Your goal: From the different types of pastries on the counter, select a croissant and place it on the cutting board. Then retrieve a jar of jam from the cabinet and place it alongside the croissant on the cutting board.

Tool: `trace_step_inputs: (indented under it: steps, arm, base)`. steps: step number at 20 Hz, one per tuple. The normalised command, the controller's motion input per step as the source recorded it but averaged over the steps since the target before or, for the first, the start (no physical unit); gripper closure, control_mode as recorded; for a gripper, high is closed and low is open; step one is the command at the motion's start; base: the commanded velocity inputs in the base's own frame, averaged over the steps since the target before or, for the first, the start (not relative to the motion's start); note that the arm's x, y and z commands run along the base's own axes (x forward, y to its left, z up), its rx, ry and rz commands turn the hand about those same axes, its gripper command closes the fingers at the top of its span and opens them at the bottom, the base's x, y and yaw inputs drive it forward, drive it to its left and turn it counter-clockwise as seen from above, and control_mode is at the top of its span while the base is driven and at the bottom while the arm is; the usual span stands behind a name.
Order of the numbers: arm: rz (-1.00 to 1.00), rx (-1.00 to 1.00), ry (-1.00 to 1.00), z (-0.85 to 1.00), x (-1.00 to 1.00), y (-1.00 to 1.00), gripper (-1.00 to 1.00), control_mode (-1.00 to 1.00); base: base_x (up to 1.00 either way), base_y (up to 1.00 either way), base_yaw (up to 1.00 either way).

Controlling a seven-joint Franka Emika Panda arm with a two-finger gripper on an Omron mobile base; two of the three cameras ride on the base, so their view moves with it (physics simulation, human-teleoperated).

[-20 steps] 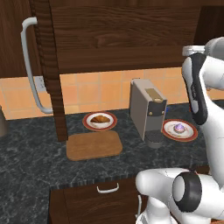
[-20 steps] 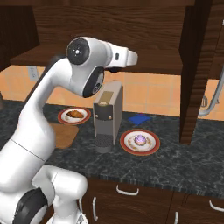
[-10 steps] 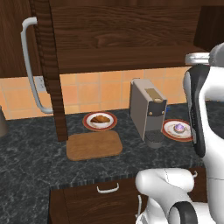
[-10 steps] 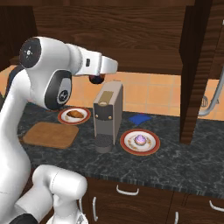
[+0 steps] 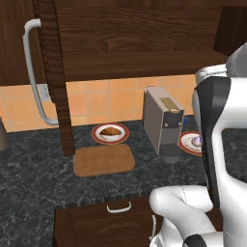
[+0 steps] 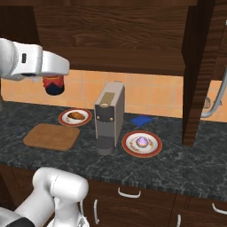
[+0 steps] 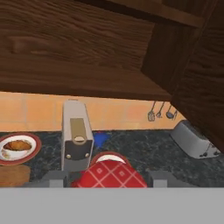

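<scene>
The gripper (image 6: 53, 85) hangs high in front of the coffee machine, jaws closed on the jam jar (image 6: 53, 84), which is well to the right of the board (image 6: 51, 136) and clear of it. The board lies bare near the front edge. Behind it the croissant (image 6: 76, 115) sits on its plate (image 6: 75, 117). Right of the coffee machine (image 6: 109, 115) the cupcake (image 6: 142, 142) rests on another plate (image 6: 142, 144).
</scene>
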Motion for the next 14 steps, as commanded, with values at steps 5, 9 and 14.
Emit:
trace_step_inputs:
  steps: [5,9,14]
  arm:
    - [0.13,-0.12,0.09,-0.17,-0.81,1.00,1.00,-1.00]
    - [0.05,0.00,0.00,-0.58,0.23,0.00,1.00,-1.00]
    - [0.13,0.03,0.00,-1.00,0.06,0.13,1.00,-1.00]
  base:
    - [0.00,0.00,0.00]
    - [0.00,0.00,0.00]
    - [0.00,0.00,0.00]
